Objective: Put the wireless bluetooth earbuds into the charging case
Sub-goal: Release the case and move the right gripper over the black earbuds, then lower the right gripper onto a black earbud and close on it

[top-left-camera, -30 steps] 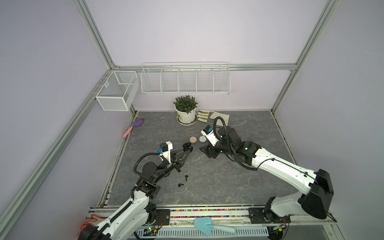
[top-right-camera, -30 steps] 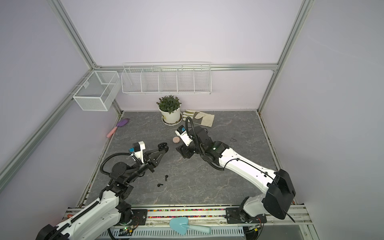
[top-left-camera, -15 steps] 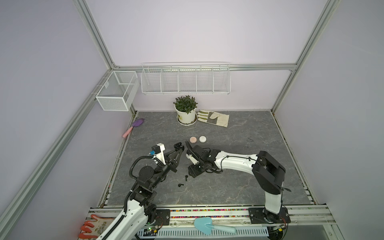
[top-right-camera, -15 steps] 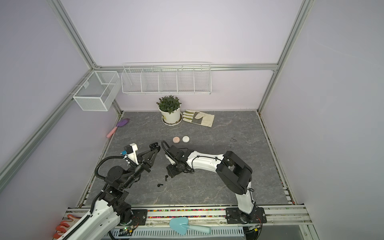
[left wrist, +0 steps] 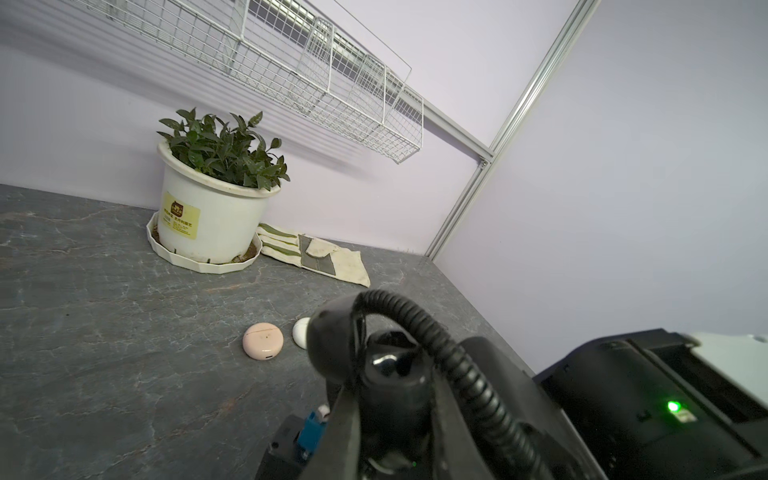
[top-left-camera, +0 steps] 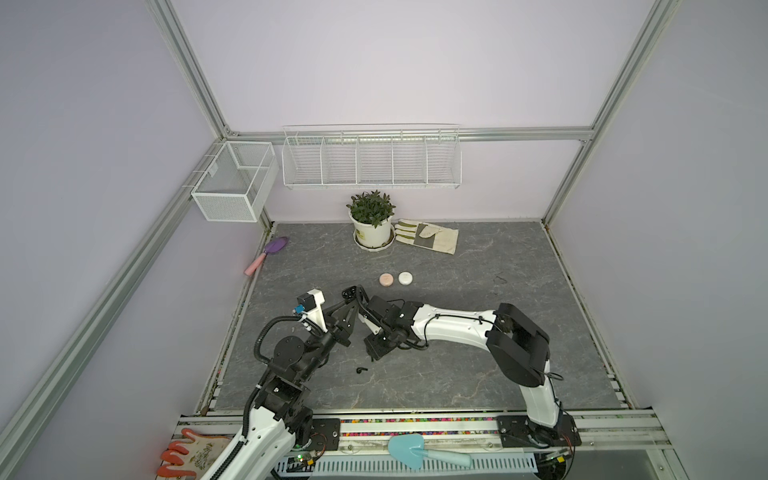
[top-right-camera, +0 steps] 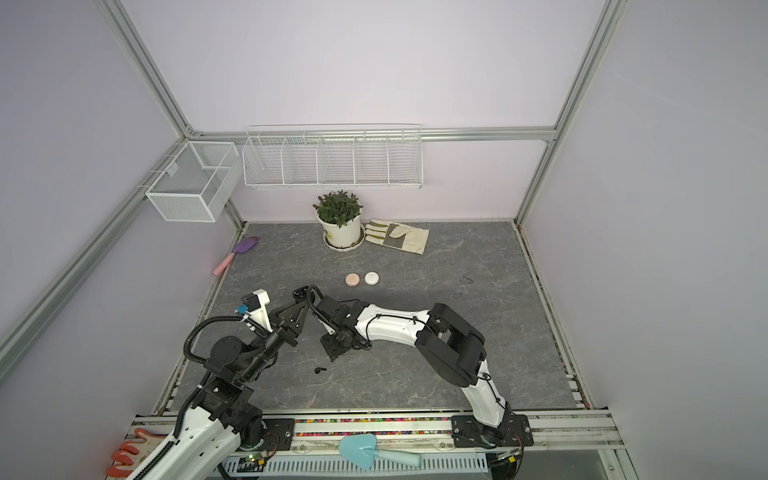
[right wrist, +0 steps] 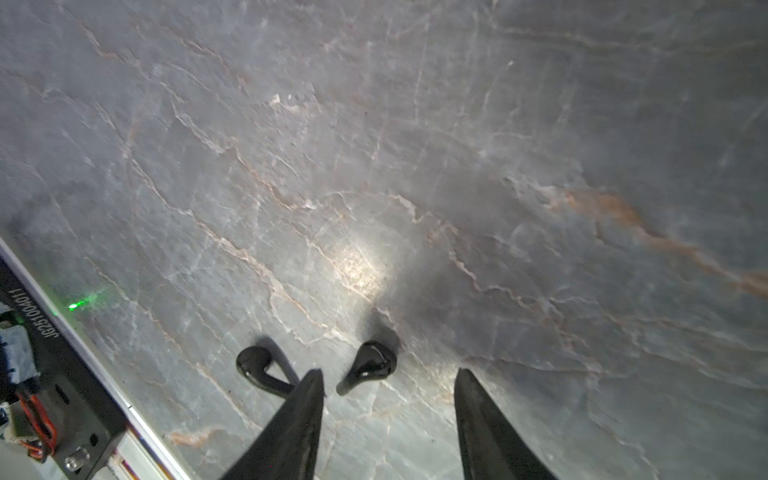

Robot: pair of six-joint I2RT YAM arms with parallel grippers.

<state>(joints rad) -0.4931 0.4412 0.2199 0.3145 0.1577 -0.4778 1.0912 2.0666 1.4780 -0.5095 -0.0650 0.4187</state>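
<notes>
Two black stemmed earbuds lie on the grey stone table. One earbud (right wrist: 370, 363) sits just ahead of my right gripper (right wrist: 388, 372), between the lines of its open fingers and untouched. The other earbud (right wrist: 259, 368) lies just outside one finger (right wrist: 307, 399). In both top views only one earbud (top-left-camera: 361, 369) (top-right-camera: 320, 369) shows, in front of the right gripper (top-left-camera: 373, 354), which points down close to the table. My left gripper (top-left-camera: 352, 296) is raised and shut on a round black charging case (left wrist: 332, 336).
A pink case (top-left-camera: 386, 279) and a white case (top-left-camera: 405, 278) lie closed behind the arms. A potted plant (top-left-camera: 372, 220), a work glove (top-left-camera: 428, 237) and a purple trowel (top-left-camera: 270, 251) are at the back. A blue trowel (top-left-camera: 415, 451) rests on the front rail.
The right arm swung from beside the pink and white cases to the front left and came down over the black earbuds, its jaws narrowing. The left arm drew back slightly, holding the case.
</notes>
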